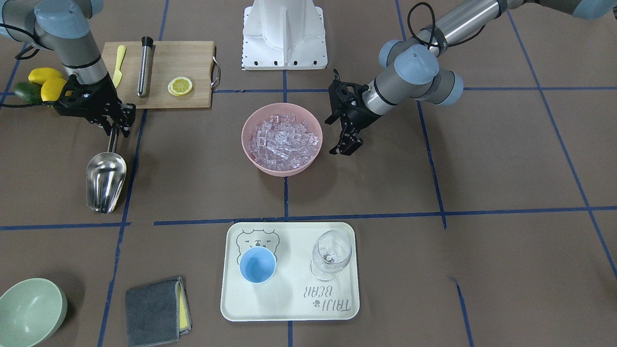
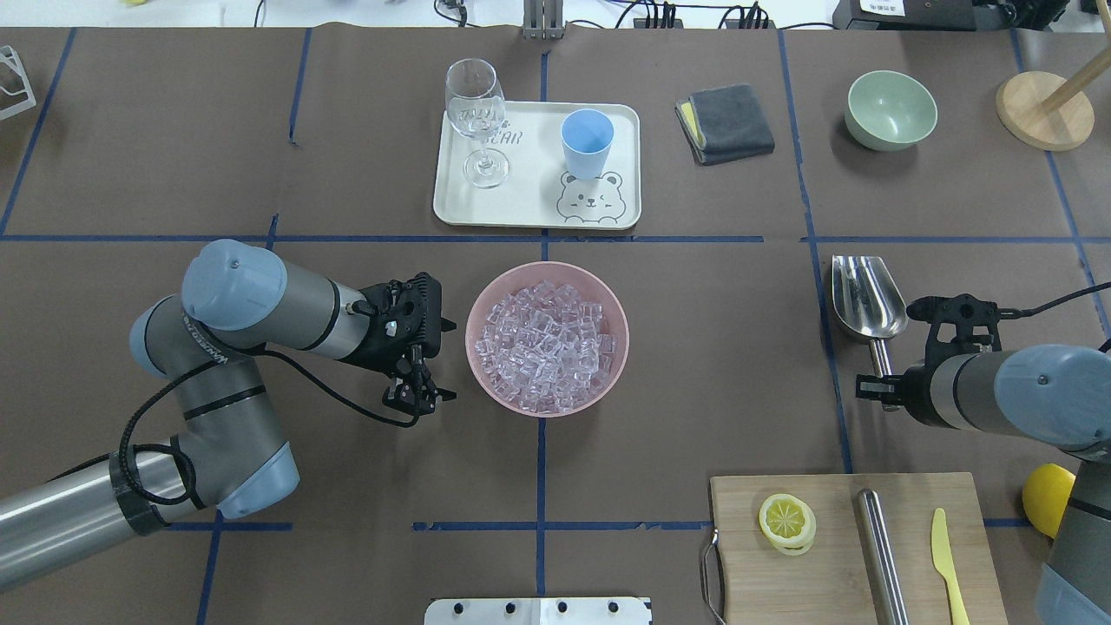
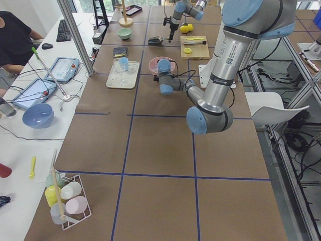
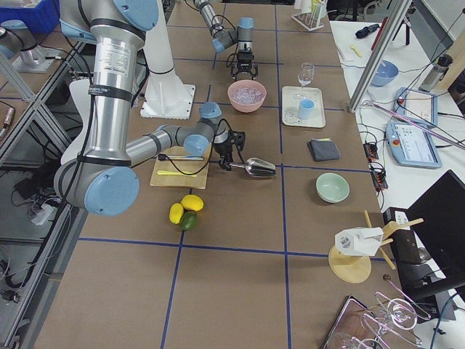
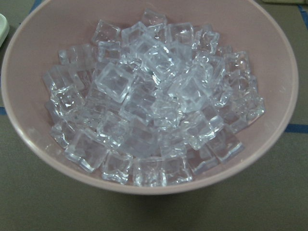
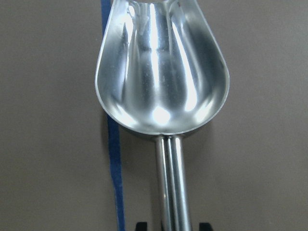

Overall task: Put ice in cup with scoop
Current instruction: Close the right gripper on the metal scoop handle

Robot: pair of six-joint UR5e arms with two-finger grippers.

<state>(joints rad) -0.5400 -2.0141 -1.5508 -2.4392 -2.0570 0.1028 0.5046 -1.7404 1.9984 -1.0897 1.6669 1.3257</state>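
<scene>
Overhead exterior: ice (image 2: 547,347) fills bowl (image 2: 471,334), cup (image 2: 587,143) empty, right gripper (image 2: 883,382) seemingly closing astride scoop (image 2: 866,295)

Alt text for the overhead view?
A pink bowl of ice sits mid-table. The right gripper, closing, straddles the handle of the empty scoop; the left gripper hangs open beside the bowl. A blue cup and wine glass stand on a tray.

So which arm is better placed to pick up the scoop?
Right: the right gripper straddles the scoop's handle, jaws closing. The left gripper hangs by the pink bowl of ice, well away.
</scene>
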